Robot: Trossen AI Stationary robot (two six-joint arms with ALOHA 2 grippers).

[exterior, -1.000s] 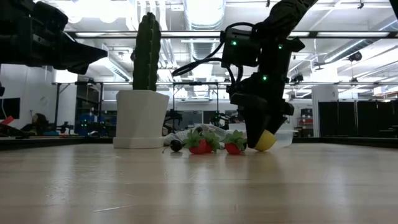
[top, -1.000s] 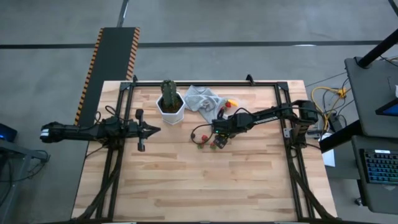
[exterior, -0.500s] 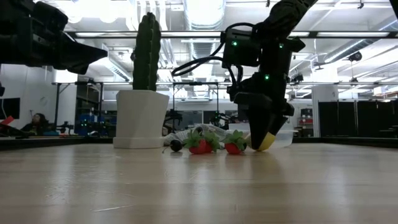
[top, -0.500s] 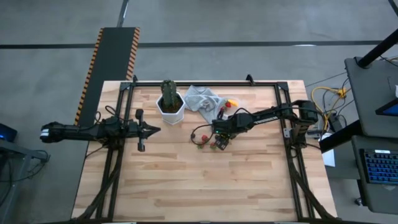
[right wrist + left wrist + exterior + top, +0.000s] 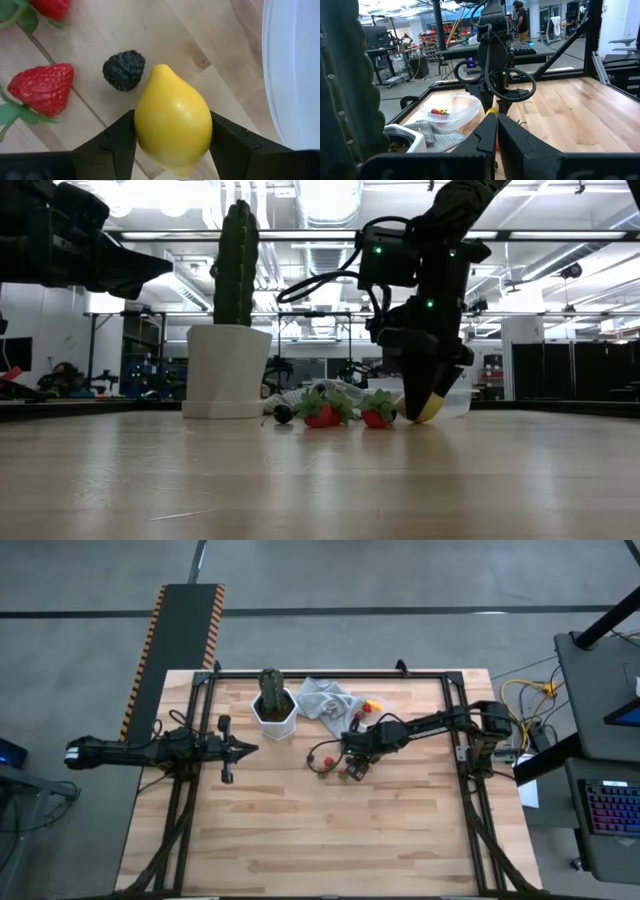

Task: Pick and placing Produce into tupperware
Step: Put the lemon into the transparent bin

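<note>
The right gripper (image 5: 172, 132) grasps the lemon (image 5: 172, 122) between both jaws, low over the wooden table (image 5: 300, 830), beside a blackberry (image 5: 124, 70), a strawberry (image 5: 42, 87) and the tupperware (image 5: 451, 107). The left gripper (image 5: 496, 131), clenched empty, hangs near the cactus (image 5: 235, 265). Behind lies a workshop with desks. The tupperware holds a strawberry
</note>
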